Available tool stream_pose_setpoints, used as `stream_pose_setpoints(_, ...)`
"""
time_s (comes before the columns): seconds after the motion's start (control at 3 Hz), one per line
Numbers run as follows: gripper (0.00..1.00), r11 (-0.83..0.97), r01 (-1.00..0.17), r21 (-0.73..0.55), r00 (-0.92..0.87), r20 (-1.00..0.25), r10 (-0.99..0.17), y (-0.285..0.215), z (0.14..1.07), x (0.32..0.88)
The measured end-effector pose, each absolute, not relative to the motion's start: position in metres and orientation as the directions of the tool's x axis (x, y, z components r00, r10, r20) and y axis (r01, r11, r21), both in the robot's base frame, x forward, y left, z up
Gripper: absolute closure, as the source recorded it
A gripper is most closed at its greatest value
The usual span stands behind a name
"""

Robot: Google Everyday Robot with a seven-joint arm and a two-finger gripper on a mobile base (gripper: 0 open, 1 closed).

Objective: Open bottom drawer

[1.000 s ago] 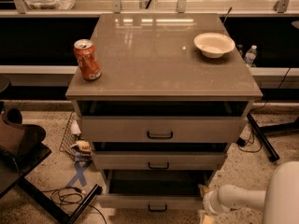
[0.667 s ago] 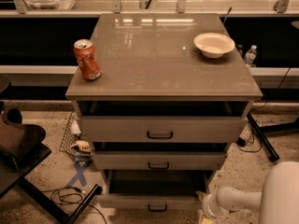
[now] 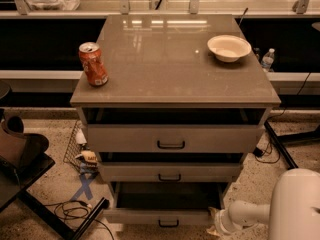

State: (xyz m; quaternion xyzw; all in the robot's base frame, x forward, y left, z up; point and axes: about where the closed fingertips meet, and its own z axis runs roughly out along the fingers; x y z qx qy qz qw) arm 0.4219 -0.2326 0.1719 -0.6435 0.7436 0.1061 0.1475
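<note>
The bottom drawer (image 3: 150, 217) is the lowest of three grey-beige drawers and has a small black bar handle (image 3: 168, 223). It stands pulled out toward me, with its dark inside (image 3: 167, 195) showing above the front. My gripper (image 3: 214, 226) is at the end of the white arm (image 3: 250, 213), low at the bottom right. It is beside the right end of the bottom drawer's front and right of the handle. The middle drawer (image 3: 170, 173) and the top drawer (image 3: 171, 138) are also pulled out a little.
An orange soda can (image 3: 93, 64) and a white bowl (image 3: 229, 47) stand on the cabinet top (image 3: 170, 69). A dark chair (image 3: 20, 154) and cables (image 3: 75, 211) are on the floor at the left. A black stand leg (image 3: 280, 144) and a water bottle (image 3: 268, 59) are at the right.
The end of my arm has shifted slightly down and left near the bottom drawer's right end. The drawers, can and bowl have not visibly moved.
</note>
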Motion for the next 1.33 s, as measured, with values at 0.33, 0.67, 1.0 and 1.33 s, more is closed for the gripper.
stream_pose_setpoints(0.33,0.93,0.149,-0.988,-0.032,-0.128,-0.356,-0.926,-0.233,0.174,0.422)
stream_pose_setpoints(0.67,1.0,0.149,-0.988,-0.032,-0.128,-0.356,-0.926,-0.233,0.176,0.422)
stream_pose_setpoints(1.0,1.0,0.149,-0.988,-0.032,-0.128,-0.356,-0.926,-0.233,0.183,0.422)
stream_pose_setpoints(1.33,1.0,0.149,-0.988,-0.032,-0.128,-0.355,-0.926,-0.233,0.186,0.422)
